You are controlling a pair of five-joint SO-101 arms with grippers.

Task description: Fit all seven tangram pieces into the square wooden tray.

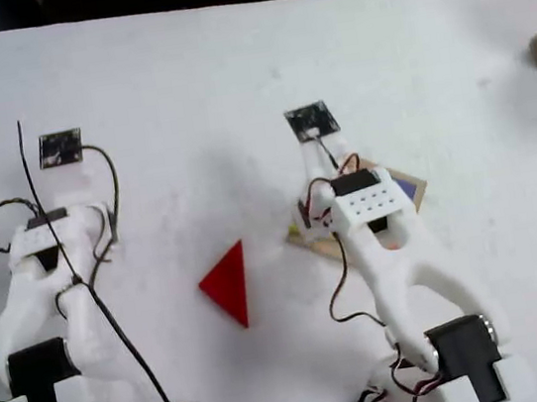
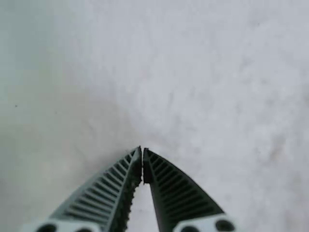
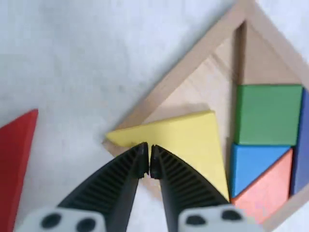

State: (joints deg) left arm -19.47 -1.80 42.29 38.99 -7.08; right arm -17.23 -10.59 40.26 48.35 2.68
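The right hand [image 3: 148,162] has its fingers drawn almost together, only a slit between the tips and nothing in it. The tips hang over the near edge of the yellow triangle [image 3: 183,135]; whether they touch it I cannot tell. That piece lies mostly inside the tray [image 3: 193,55], but its sharp corner rides over the rim, so it looks unseated, probably a little tilted. Beyond it in the tray sit the green square [image 3: 268,113], the blue triangle [image 3: 253,162] and the orange triangle [image 3: 268,191], packed edge to edge, with bare wood showing between them and the yellow one. Outside the tray, well apart from it, the red triangle [image 3: 17,154] lies flat on the bench [image 2: 193,72], between the two arms in the high view.

The left hand [image 2: 142,166] is pinched to a point as well, holding nothing, above bare bench.

These look like painted wooden pieces — stiff, light, not fragile, with smooth faces that would likely skate on the bench if pushed off-centre. For the yellow one a grasp seems unnecessary: a closed tip against its edge could slide the corner off the rim and let it drop flat. The red one is low and broad, so the hold would be across its side faces, where it is narrow enough for the opened fingers — towards a corner, not the wide middle. It should be gripped squarely, since a slanted pinch on angled edges may squirt it out.
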